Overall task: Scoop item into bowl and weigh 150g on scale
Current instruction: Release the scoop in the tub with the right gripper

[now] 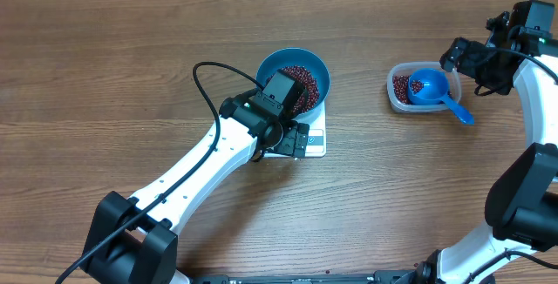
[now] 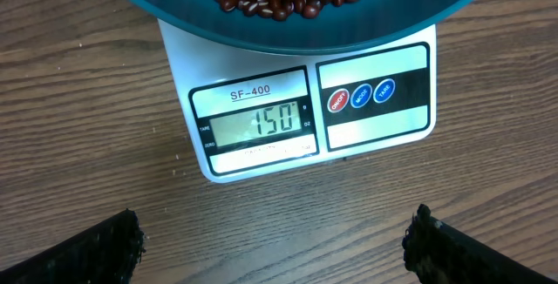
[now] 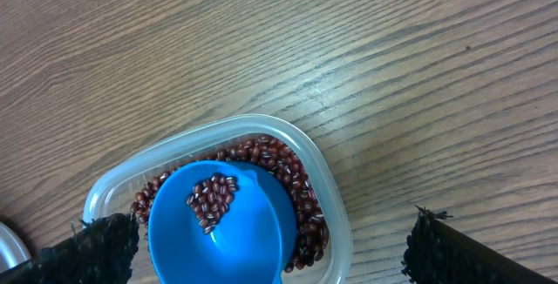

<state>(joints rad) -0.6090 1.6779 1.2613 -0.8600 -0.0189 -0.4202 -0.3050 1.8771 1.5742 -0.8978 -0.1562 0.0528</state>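
Beans (image 1: 301, 77), small and dark red-brown, lie heaped in a deep blue bowl (image 1: 277, 60) that sits on a flat white scale (image 2: 375, 131) near the middle of a wooden table (image 1: 131, 57). The scale's display (image 2: 261, 124) reads 150, so the weighing looks complete. The left gripper (image 2: 275, 240) hovers just in front of the scale, jaws spread wide and holding nothing, its camera facing the display.

Toward the table's right edge, a clear plastic tub (image 3: 324, 184) holds more beans. A small blue scoop (image 3: 248, 245) rests inside it with a few beans in its cup. The scoop's handle (image 1: 462, 112) sticks out over the tub's rim. The right gripper (image 3: 275, 240) hangs above the tub, jaws also wide apart and empty.

The beans are probably hard, light and loose. They would roll and scatter if tipped, and two fingers cannot pinch them usefully. They are best moved in the scoop, gripped on its stiff handle and kept level. The bowl looks smooth, rigid and perhaps slippery; loaded, it is best taken at the rim, or left alone so the reading holds.
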